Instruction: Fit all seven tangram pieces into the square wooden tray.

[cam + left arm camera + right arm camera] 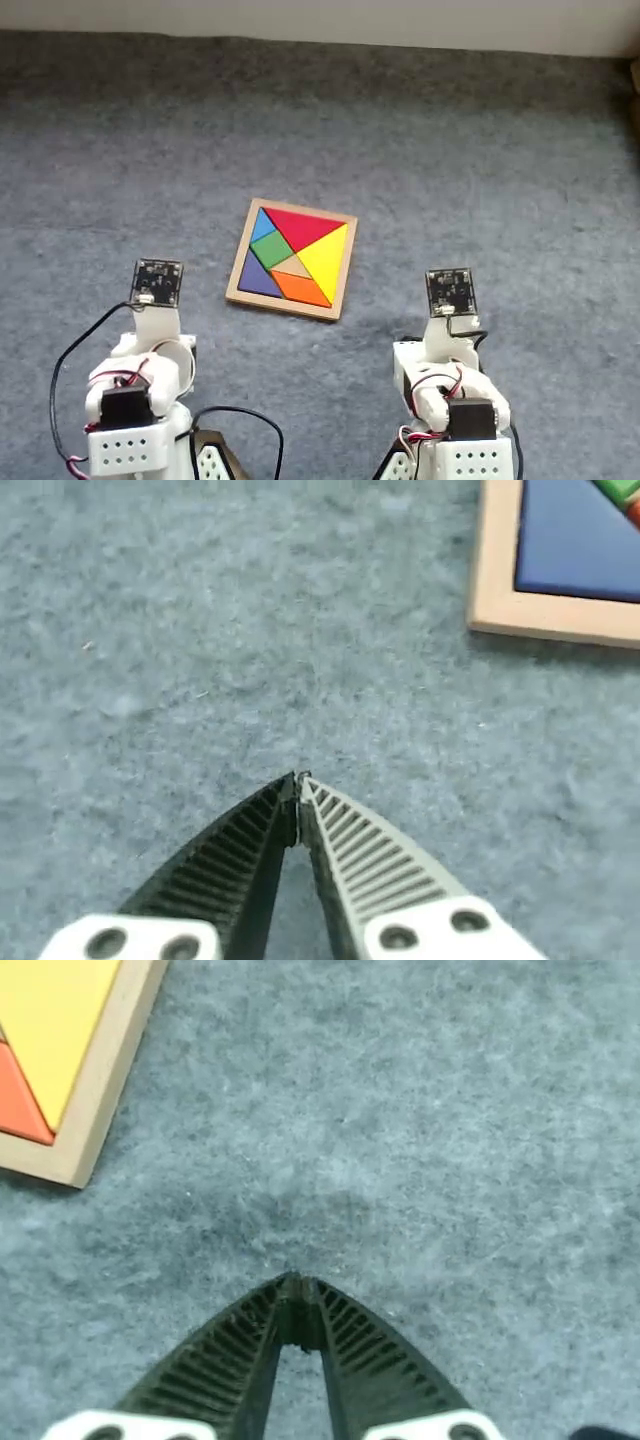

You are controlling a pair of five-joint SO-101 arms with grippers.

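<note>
Grippers first: left gripper (298,780) is closed tip to tip with nothing in it, over bare grey carpet (450,150). Right gripper (295,1280) is the same, pinched together and empty. Both arms sit pulled in at the near edge. Beyond and between them lies the square wooden tray (285,307), flat and slightly rotated. It holds the red triangle (300,228), yellow triangle (328,262), orange piece (300,288), dark blue triangle (255,278), green square (270,250), light blue triangle (264,226) and tan triangle (292,265). All seven look seated flush, so the task reads as finished and no further move seems needed.
</note>
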